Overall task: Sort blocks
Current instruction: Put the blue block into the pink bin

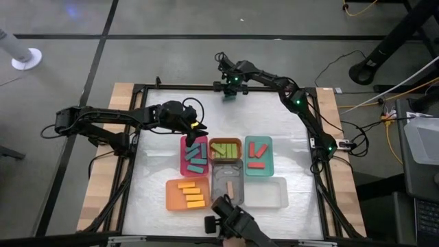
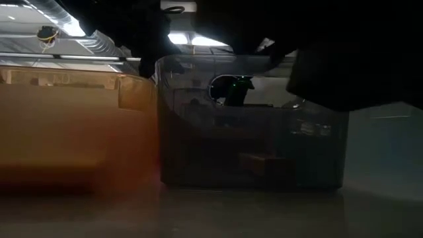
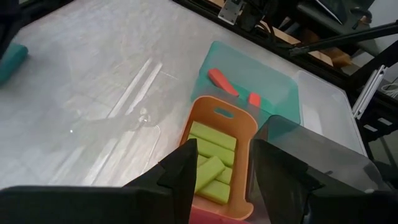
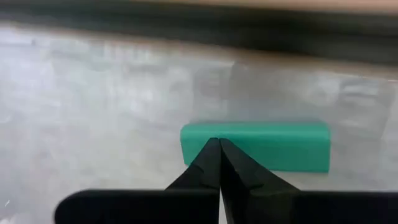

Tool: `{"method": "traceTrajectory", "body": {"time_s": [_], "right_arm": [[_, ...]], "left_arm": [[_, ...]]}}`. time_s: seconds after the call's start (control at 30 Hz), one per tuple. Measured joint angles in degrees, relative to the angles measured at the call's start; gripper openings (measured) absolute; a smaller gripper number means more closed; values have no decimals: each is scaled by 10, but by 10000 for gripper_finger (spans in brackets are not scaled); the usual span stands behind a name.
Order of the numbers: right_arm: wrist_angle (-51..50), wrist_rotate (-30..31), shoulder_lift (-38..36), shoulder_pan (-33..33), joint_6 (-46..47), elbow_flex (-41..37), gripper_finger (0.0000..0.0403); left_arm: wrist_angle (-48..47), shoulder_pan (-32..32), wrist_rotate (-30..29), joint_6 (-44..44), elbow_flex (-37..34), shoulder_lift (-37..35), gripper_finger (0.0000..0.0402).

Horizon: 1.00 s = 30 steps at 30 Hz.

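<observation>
A lone teal block (image 1: 230, 97) lies flat on the table near its far edge. My right gripper (image 1: 230, 90) is shut, and its fingertips (image 4: 217, 144) stand nearer one end of that teal block's (image 4: 273, 146) long side. My left gripper (image 1: 195, 132) is open and empty above the far end of the pink tray (image 1: 184, 159), which holds teal blocks (image 1: 196, 156). In the left wrist view my left gripper (image 3: 217, 180) hovers over the lime green blocks (image 3: 211, 158). That view also shows red blocks (image 3: 222, 81) in the teal tray and the lone teal block (image 3: 9, 62). My right gripper's shut fingertips (image 4: 211, 155) point down at the teal block's long side (image 4: 205, 134), nearer one end. The fingers lie across the block, which rests flat on the table. Whether the tips touch it, I cannot tell.
Six trays sit in two rows: pink, brown-orange (image 1: 225, 149) and teal (image 1: 258, 156) behind; orange with yellow-orange blocks (image 1: 187, 194), grey with a brown block (image 1: 228, 185) and a clear one (image 1: 266, 193) in front. Bare table lies between the trays and the far edge.
</observation>
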Motion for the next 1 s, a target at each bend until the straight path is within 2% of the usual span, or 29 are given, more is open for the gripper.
{"method": "traceTrajectory", "body": {"time_s": [0.17,0.47,0.6,0.9,1.0], "right_arm": [[-4,-25,1,18,-15,-1,2],[-60,45,-4,59,-95,0,3],[-69,37,-9,66,-132,9,5],[-66,34,-15,74,-344,70,5],[-69,35,-15,73,-372,70,5]], "left_arm": [[0,0,0,8,0,0,143],[0,0,0,6,0,0,143],[0,0,0,4,0,0,143],[0,0,0,-4,0,0,143],[0,0,0,-4,0,0,143]]}}
